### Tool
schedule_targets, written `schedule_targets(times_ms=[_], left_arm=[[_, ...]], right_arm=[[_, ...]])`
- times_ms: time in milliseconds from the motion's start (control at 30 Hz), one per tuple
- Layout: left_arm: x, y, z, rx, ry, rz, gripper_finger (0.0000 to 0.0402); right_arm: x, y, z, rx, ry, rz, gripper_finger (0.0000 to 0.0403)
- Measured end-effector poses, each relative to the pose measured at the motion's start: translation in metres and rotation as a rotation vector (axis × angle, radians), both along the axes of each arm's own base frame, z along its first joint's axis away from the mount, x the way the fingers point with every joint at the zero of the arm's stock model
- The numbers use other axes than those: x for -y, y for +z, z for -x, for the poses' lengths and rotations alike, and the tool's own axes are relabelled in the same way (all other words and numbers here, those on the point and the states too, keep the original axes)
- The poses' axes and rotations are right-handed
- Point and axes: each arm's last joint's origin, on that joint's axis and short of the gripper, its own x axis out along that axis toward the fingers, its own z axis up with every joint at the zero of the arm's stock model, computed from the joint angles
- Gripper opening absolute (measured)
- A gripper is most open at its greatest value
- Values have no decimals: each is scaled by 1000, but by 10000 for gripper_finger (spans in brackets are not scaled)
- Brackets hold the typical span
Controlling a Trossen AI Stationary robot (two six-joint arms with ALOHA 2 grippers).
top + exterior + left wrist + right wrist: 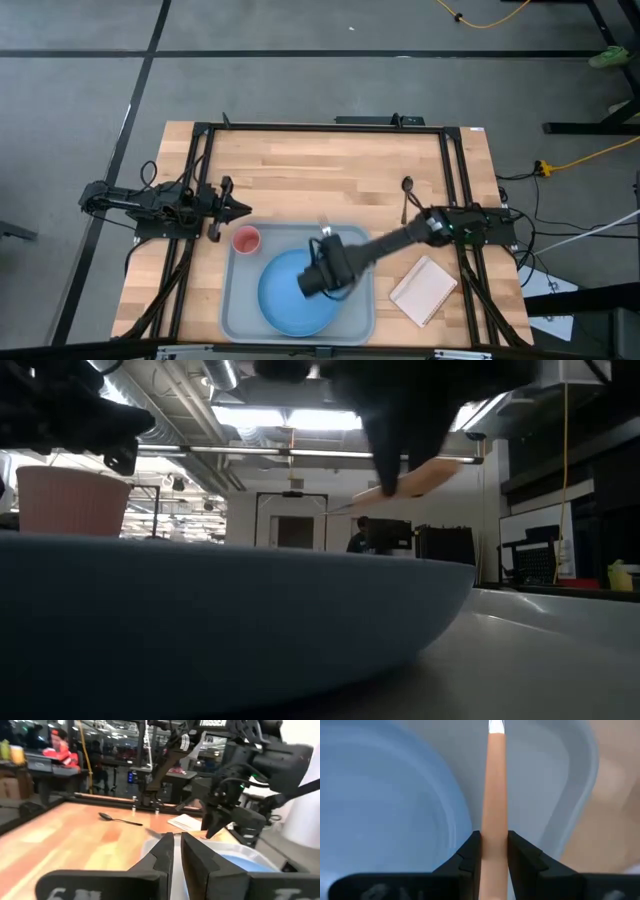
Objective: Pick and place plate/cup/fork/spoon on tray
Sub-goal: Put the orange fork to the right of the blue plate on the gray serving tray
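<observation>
The light-blue plate (285, 300) lies flat in the pale grey-blue tray (237, 315). The pink-red cup (246, 240) stands upright in the tray's far left corner. My right gripper (326, 258) reaches over the tray and is shut on the fork (495, 780), above the plate's far right rim. The fork's tines (323, 232) point toward the table's far edge. The dark spoon (406, 195) lies on the wood beyond the tray, to the far right. My left gripper (243, 208) hovers shut and empty just beyond the cup. My right gripper pinches the fork's orange handle (495, 837) between its two fingers, coming from above. The handle runs out ahead between the fingers toward the tines. In the low view the fork (425, 478) is lifted clear, slightly tilted, above the plate and tray.
A small beige flat rectangle (424, 290) lies on the wood right of the tray. Black frame rails (455, 180) run along the table's left, right and far sides. Bare wood (320, 175) lies between the tray and the far edge.
</observation>
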Motion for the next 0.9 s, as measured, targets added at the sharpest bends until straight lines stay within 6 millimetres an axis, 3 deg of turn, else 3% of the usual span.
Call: schedule_targets(times_ms=[267,467,567,900], left_arm=[[4,0,1,-2,-150,12,27],[7,0,1,-3,-240,2,27],[8,0,1,-9,-275,21,27],[8,-3,1,-35,-276,24,27]], right_arm=[[-54,-4,28,50,-174,0,72],[-71,-31,45,-43,-272,-3,70],[-75,-50,43,-21,-270,-22,70],[-60,-81,34,-10,-282,-43,70]])
